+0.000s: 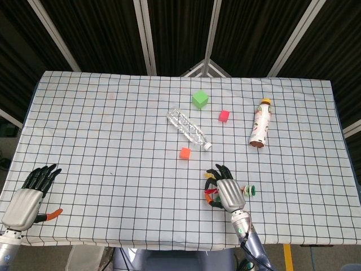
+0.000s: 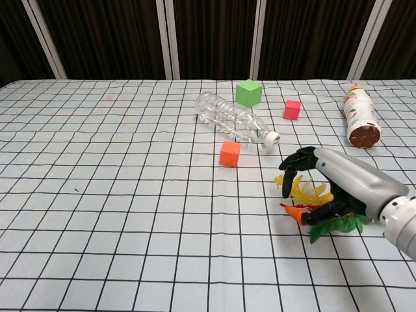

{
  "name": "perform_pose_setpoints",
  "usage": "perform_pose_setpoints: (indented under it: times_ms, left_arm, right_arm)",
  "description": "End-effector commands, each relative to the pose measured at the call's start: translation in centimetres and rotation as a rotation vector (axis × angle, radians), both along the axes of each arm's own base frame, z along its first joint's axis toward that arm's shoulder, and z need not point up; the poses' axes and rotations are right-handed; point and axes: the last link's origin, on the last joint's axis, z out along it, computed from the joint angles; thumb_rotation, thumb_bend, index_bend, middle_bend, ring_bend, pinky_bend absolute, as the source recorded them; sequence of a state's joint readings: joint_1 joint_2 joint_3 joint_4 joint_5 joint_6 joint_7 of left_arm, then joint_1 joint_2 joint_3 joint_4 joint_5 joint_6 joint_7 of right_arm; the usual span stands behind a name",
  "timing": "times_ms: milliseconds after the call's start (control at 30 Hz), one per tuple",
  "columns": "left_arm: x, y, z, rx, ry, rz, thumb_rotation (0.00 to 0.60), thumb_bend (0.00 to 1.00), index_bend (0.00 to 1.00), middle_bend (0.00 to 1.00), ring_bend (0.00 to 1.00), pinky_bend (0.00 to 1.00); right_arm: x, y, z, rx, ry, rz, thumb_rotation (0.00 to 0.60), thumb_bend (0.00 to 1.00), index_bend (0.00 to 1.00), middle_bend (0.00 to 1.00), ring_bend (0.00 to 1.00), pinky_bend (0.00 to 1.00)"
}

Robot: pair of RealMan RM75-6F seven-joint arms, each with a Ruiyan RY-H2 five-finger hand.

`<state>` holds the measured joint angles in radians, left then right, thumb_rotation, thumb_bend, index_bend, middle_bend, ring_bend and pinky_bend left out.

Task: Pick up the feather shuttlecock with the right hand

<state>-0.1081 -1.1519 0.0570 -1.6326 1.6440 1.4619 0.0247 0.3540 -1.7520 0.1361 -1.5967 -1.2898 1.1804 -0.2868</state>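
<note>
Feathers of the feather shuttlecock (image 1: 210, 192) are seen in the head view poking out to the left of the right hand (image 1: 227, 192), which lies over it near the front edge of the table (image 1: 101, 124); its green and white base shows just right of the hand. The left hand (image 1: 25, 200) is seen at the table's front left corner, fingers apart and holding nothing. A clear bottle (image 1: 188, 129), an orange cube (image 1: 185, 153), a green cube (image 1: 199, 99), a pink cube (image 1: 224, 116) and a drink bottle (image 1: 259, 123) are spread further back.

In the chest view the right hand (image 2: 338, 185) is curled over the feather shuttlecock (image 2: 311, 195), dark fingers (image 2: 296, 162) arched above the yellow feathers and the orange-tipped thumb beneath the red ones. Whether the shuttlecock is actually clamped cannot be told; it rests on the table (image 2: 97, 195).
</note>
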Motion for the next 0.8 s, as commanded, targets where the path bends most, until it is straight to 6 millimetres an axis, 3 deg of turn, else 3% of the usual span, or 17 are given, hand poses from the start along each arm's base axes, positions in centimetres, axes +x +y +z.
perform_pose_setpoints:
  times_ms: [33,433,800]
  left_arm:
    - [0.00,0.01,0.00,-0.001,0.000,0.000,0.600,0.00,0.00,0.00,0.00,0.00]
    - [0.00,0.00,-0.01,-0.002,0.001,0.001,0.600,0.00,0.00,0.00,0.00,0.00]
    - [0.01,-0.02,-0.05,-0.004,0.001,0.002,0.600,0.00,0.00,0.00,0.00,0.00]
  right_arm:
    - [0.07,0.06,-0.04,0.000,-0.008,-0.002,0.600,0.41,0.54,0.23,0.00,0.00]
    - [0.46,0.43,0.14,-0.001,-0.018,0.005,0.600,0.41,0.54,0.23,0.00,0.00]
    - [-0.51,-0.05,0.11,-0.005,0.002,-0.026,0.600,0.41,0.54,0.23,0.00,0.00]
